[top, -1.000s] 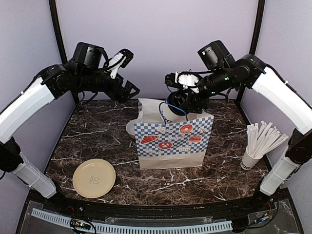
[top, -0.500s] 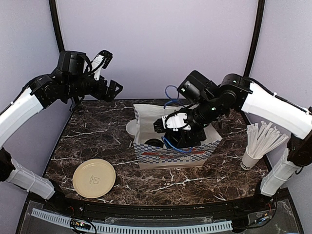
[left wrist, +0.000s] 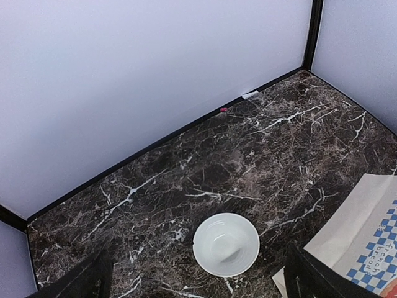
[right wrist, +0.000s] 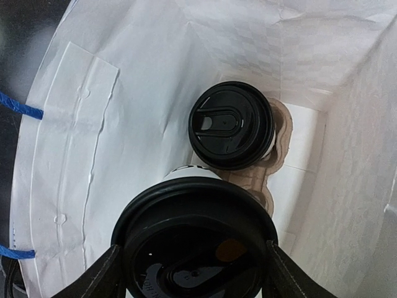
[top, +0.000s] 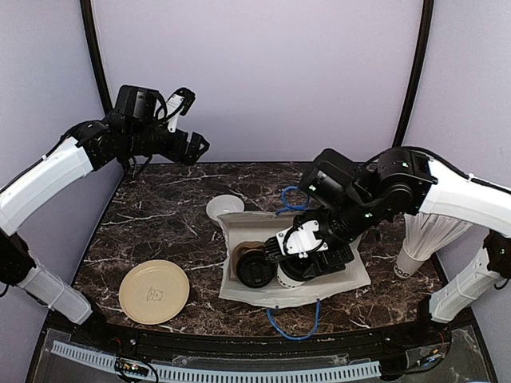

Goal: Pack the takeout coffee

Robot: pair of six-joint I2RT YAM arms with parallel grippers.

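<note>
At the near left of the dark marble table [top: 152, 231] lies a tan round plate [top: 154, 292] with a small mark at its centre. To its right, a blue cord handle [top: 293, 329] loops over the front of the table from the paper bag [top: 243, 231]. The bag's mouth gapes wide toward the overhead camera, with its white inner walls splayed outward. The right gripper [right wrist: 193, 261] reaches into this mouth, a dark finger on each side of the black lid of a takeout coffee cup [right wrist: 195, 236], which it clamps between them at the bag's opening. Deeper in the bag, just beyond the held one, a second lidded cup [right wrist: 231, 124] sits in a brown cardboard carrier [right wrist: 282, 133] on the bag's floor. From above, the two lids lie side by side. At the right edge of the table, partly hidden behind the right arm, stands a white cup of long white sticks [top: 409, 262]. Behind the bag's left corner and just beside it rests a low white bowl [left wrist: 225, 243]. The left wrist view shows a strip of the bag's blue-and-white check print near that bowl. Farthest back, the left gripper [top: 192, 146] hangs high over the rear left of the table, its fingers spread wide with nothing between them.
</note>
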